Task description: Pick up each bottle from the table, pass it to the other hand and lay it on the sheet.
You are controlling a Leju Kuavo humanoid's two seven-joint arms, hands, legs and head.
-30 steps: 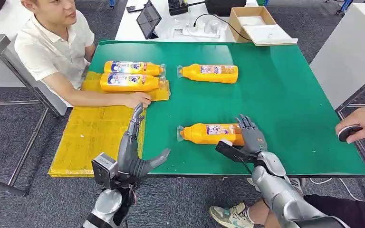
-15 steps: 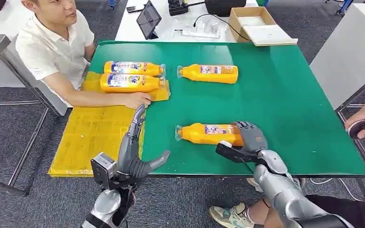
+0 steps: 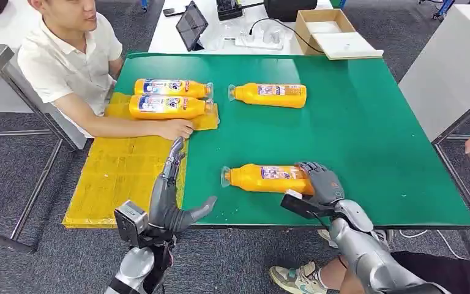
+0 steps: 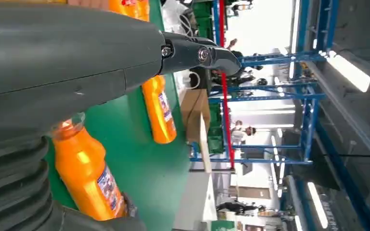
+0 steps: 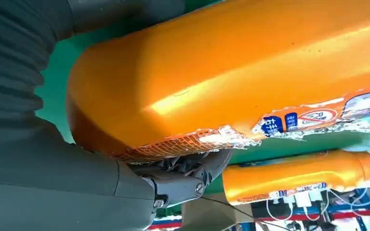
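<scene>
Lying on its side on the green table [image 3: 373, 122], the near orange bottle [image 3: 263, 179] has its base end inside the right hand [image 3: 319, 180], whose fingers [image 5: 192, 166] curl over the far side of the body while the thumb sits on the near side; the capped neck points away from that hand, toward the left hand [image 3: 168, 196]. The grasp looks closed on the bottle, though whether it has left the table I cannot tell. Full of liquid, it will likely be fairly heavy, with stiff but smooth plastic walls and a slick, torn label, so a hold around the thick body suits better than the narrow neck. The left hand waits with fingers spread and nothing in them, beside the yellow sheet [image 3: 116, 177]. Beyond its fingertips two bottles [image 3: 168, 98] already lie on the sheet, a person's hand [image 3: 177, 128] resting there; another bottle [image 3: 269, 94] lies farther off.
</scene>
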